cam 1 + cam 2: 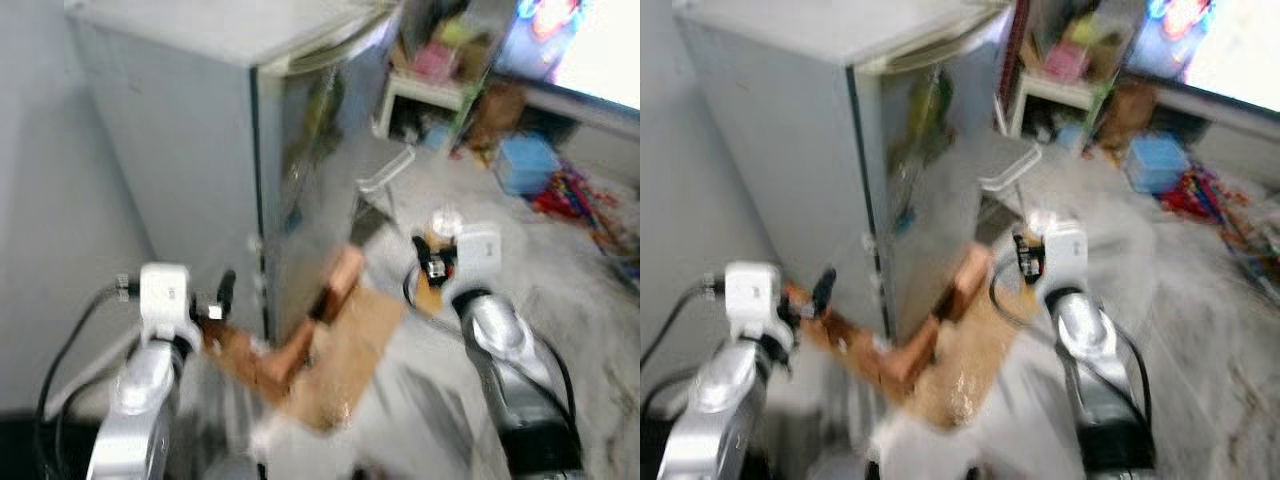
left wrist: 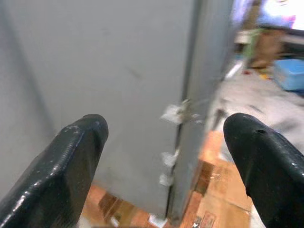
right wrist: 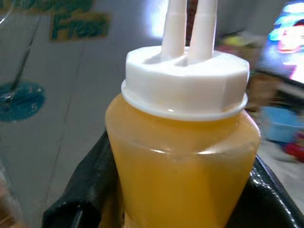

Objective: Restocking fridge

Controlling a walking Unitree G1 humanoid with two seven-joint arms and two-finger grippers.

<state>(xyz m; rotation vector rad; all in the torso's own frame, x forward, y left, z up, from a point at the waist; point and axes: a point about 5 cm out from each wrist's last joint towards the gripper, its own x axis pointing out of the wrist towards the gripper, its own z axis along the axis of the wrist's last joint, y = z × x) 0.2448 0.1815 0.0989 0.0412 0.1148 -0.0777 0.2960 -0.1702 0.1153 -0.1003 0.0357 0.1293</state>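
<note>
While the left gripper hangs spread by the fridge, the right gripper pinches a full orange squeeze bottle, prob. heavy, slick, squashy; grip body, not nozzles.

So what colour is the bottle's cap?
White, on the bottle; clearest in the right wrist view.

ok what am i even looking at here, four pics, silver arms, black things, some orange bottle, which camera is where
It is a walking humanoid robot restocking a fridge. The two wide pictures come from cameras in its head, looking down past its silver arms at a grey fridge and flattened cardboard on the floor. The other two come from cameras on its wrists. The left hand is open and empty, pointing at the fridge's side. The right hand is shut on a squeeze bottle of orange sauce with a white twin-nozzle cap.
</note>
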